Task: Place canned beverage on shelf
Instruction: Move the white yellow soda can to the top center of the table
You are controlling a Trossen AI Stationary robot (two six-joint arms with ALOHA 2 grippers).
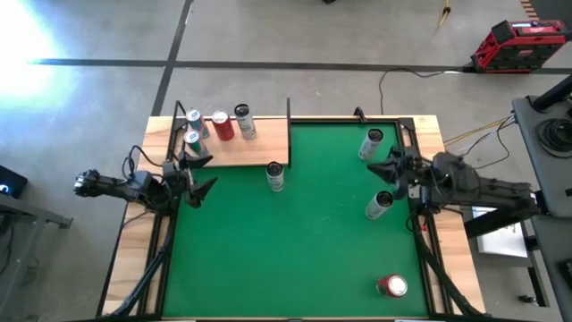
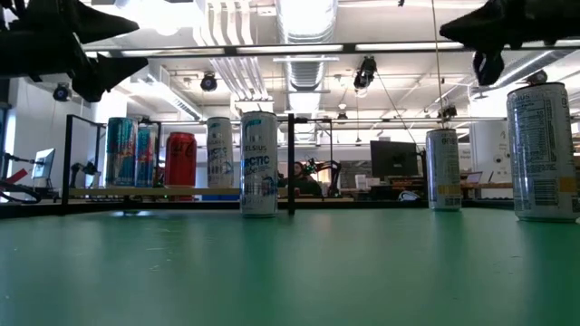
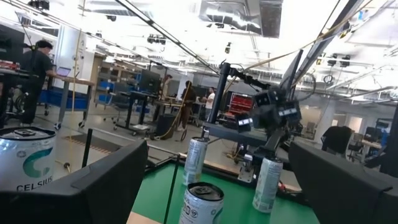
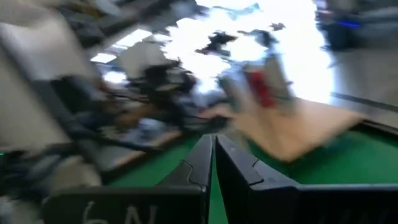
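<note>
The left gripper (image 1: 198, 175), fingers apart and empty, hovers at the shelf (image 1: 255, 150) front edge. The upright Celsius can (image 1: 275, 176) stands just off that edge on the green mat, nearer this arm (the right gripper (image 1: 386, 168) moves pinched shut).

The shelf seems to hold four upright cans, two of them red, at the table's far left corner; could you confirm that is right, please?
Not quite: only one can on the shelf is red. The high view shows the red can among three pale ones, four upright in all, at the table's far left corner.
</note>
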